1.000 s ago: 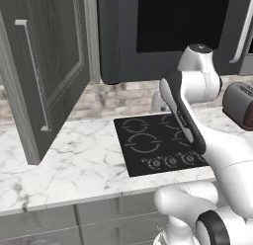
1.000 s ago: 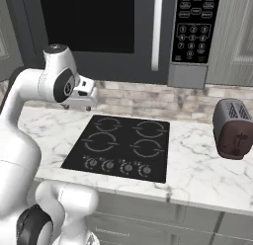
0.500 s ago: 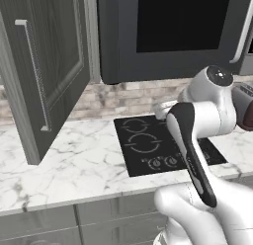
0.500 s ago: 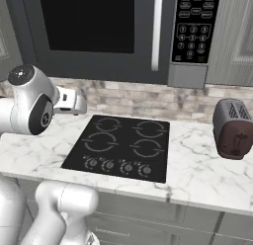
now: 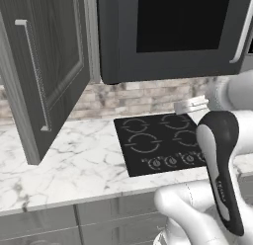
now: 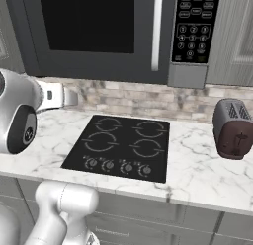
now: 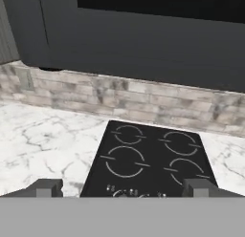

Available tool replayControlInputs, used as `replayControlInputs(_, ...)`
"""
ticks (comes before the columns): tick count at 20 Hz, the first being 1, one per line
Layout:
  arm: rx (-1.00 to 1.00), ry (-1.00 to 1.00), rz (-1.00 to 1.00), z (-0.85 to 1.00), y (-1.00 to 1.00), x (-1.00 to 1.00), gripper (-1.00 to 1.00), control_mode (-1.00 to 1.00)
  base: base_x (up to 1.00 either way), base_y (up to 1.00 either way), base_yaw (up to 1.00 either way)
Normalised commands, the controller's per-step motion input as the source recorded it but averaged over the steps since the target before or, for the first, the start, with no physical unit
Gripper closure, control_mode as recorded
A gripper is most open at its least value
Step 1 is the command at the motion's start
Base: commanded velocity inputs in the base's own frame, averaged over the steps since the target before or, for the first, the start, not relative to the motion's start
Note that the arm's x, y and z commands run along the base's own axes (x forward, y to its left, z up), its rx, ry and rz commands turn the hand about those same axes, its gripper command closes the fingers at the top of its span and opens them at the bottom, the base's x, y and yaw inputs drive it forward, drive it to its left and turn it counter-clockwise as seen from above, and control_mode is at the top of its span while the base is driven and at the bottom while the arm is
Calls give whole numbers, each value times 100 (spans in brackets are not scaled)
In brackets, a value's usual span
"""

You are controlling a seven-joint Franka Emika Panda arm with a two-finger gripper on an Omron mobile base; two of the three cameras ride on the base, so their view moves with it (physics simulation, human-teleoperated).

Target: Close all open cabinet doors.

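One cabinet door (image 5: 47, 76), grey wood-grain with a slim silver bar handle (image 5: 33, 73), stands swung open over the left end of the counter. A shut cabinet door (image 6: 243, 36) shows at the upper right, beside the microwave. My gripper (image 5: 190, 104) hovers above the right side of the black cooktop (image 5: 160, 142), well to the right of the open door and apart from it. In the right base view the gripper (image 6: 69, 97) juts out by the brick backsplash. From the hand, the gripper (image 7: 122, 188) is open, its fingertips (image 7: 48, 187) wide apart with nothing between them.
A black microwave (image 6: 99, 31) hangs over the cooktop (image 6: 121, 146). A dark red toaster (image 6: 233, 128) stands on the marble counter (image 5: 74, 160) at the right. My bulky elbow (image 5: 222, 165) fills the lower right of the left base view. Grey drawer fronts (image 5: 59, 222) run below the counter.
My arm has folded down, its elbow swinging toward the cameras, and the hand has drifted back toward them and a little lower. The open cabinet door has not moved.
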Motion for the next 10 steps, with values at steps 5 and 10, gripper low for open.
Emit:
replayControlInputs(5,6,2,5,87,-26,-53,-100,-100,0,0,0)
replayControlInputs(10,10,-1,7,30,-15,-15,-100,-100,0,0,0)
